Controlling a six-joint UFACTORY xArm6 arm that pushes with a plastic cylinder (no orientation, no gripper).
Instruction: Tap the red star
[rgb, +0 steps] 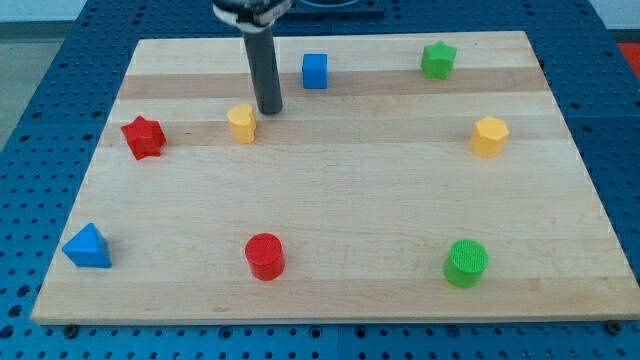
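Wooden board (330, 250), pale planks, filled most of the view and sat on a blue perforated table (40, 90). Dark rod (265, 70) came down from the view's top, left of centre; my tip (270, 110) rested on the board. It was a plain rod end with nothing to open or close, and it held nothing. My tip sat just to the upper right of the yellow block (241, 123), close by; touching or not, could not tell.

Blocks, bigger to smaller as they looked:
- green cylinder (466, 262), near the view's bottom right.
- blue triangular block (88, 247), near the bottom left corner.
- red cylinder (265, 256), near the bottom edge, left of centre.
- red star (143, 137), at the view's left side, upper half of the board. It lay well left of my tip, with the yellow block between them, apart from both.
- yellow hexagon-like block (490, 136), at the view's right side.
- green star-like block (438, 60), near the top right.
- the yellow block by my tip, shape unclear.
- blue cube (315, 70), near the top edge, just right of the rod.
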